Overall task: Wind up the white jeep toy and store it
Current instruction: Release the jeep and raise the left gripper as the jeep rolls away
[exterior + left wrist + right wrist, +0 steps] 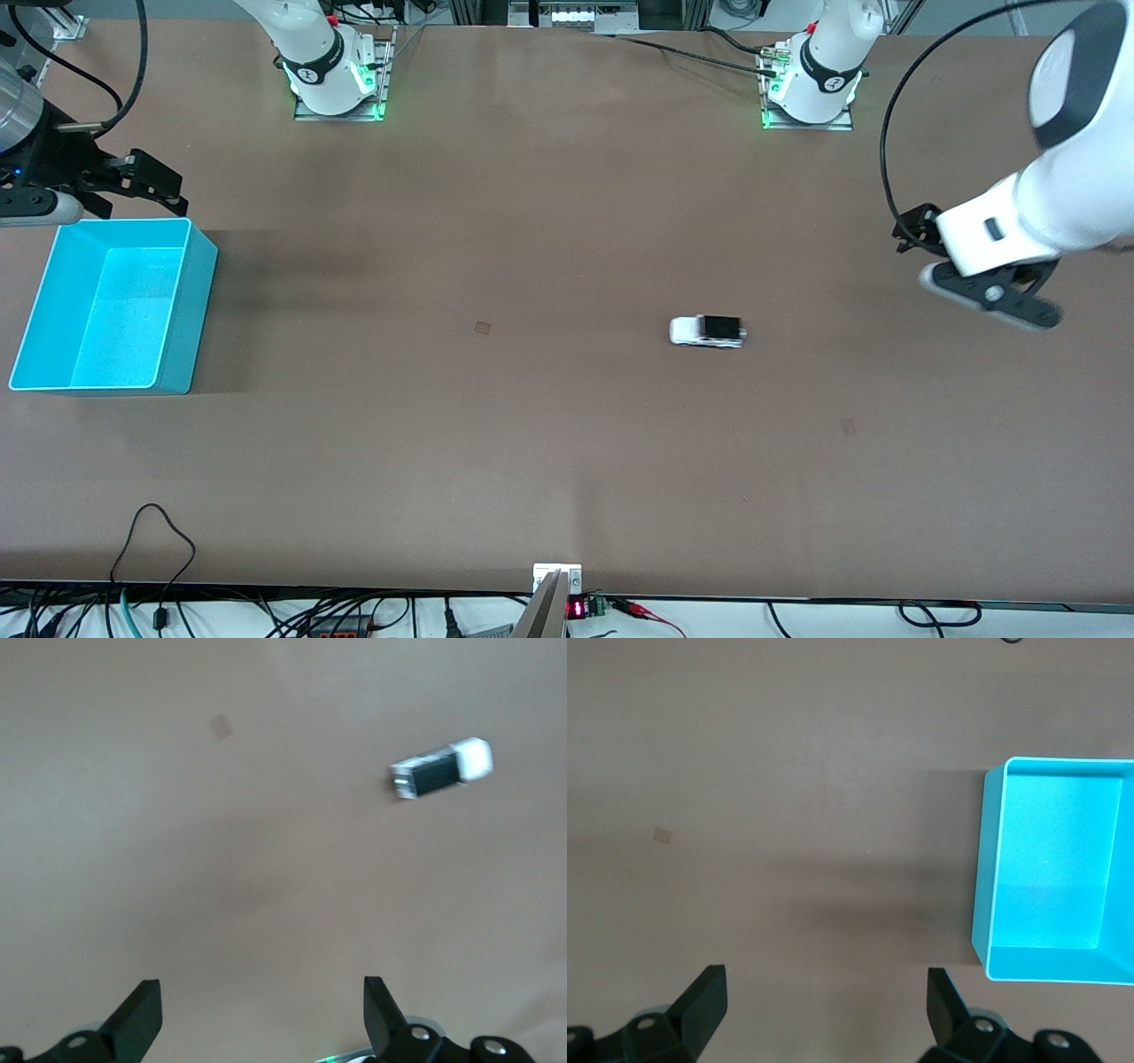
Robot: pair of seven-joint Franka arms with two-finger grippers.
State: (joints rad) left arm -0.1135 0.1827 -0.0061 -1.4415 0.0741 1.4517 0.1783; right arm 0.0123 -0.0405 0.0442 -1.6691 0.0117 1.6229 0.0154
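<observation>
On the brown table [532, 221], toward my left arm's end, the small white jeep toy with its black ribbed roof [707, 331] is sitting untouched, well apart from the open cyan plastic bin [190, 306]. My left gripper [263, 1014] is hovering wide open over bare table near it. My right gripper [827, 1010], also wide, is waiting beside the bin. I judge nothing is begun; next I need to descend squarely over the jeep.
</observation>
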